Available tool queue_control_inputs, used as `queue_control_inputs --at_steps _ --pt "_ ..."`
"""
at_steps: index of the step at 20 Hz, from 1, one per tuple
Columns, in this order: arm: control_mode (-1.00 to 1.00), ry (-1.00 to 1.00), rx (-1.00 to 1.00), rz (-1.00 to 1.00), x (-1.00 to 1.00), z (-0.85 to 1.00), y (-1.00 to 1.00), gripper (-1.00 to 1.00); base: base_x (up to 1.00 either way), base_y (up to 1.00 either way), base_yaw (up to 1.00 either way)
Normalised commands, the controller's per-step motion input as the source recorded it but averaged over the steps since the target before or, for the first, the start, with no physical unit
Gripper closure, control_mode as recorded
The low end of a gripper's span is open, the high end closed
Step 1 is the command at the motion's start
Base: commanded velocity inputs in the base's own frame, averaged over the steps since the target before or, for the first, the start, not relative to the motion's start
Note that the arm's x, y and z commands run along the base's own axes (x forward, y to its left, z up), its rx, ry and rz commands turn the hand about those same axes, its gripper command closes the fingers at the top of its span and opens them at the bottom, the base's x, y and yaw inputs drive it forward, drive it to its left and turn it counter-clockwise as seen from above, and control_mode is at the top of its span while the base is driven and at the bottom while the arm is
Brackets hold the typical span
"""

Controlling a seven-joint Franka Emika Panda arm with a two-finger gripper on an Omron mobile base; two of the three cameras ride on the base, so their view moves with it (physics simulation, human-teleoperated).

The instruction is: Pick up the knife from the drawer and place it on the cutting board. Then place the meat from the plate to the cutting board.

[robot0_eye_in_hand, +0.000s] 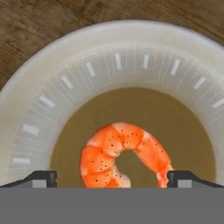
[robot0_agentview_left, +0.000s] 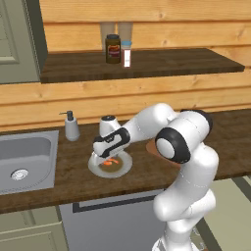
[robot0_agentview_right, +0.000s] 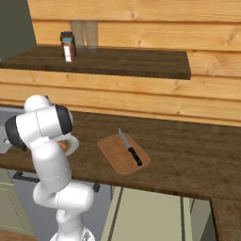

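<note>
The end effector (robot0_eye_in_hand: pixel 112 179) hangs low over the plate (robot0_eye_in_hand: pixel 39 113), its fingers spread wide on either side of the meat (robot0_eye_in_hand: pixel 124 155) and gripping nothing. The meat, a curled orange shrimp, lies on the plate's brown centre toward 6 o'clock in the hand view. In the right base view the knife (robot0_agentview_right: pixel 130 148) rests on the cutting board (robot0_agentview_right: pixel 115 157), which sits on the counter (robot0_agentview_right: pixel 188 150) at 3 o'clock from the plate.

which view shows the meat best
The hand view: the meat lies large and mostly unblocked in the plate's brown centre. The left base view shows a small orange bit under the hand; the right base view shows an orange sliver beside the arm.
</note>
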Motion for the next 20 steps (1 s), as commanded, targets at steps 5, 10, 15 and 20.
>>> queue_control_inputs --at_steps 5,10,15,20 --pt "-1.00 0.00 0.00 0.00 0.30 -0.04 0.00 -1.00 0.00 0.00 0.00" --pt "-1.00 0.00 0.00 0.00 0.17 -0.24 0.00 -1.00 0.00 0.00 0.00" --pt "-1.00 0.00 0.00 0.00 0.01 -0.26 0.00 -1.00 0.00 0.00 0.00" --pt "-1.00 0.00 0.00 0.00 0.00 -0.34 0.00 -1.00 0.00 0.00 0.00"
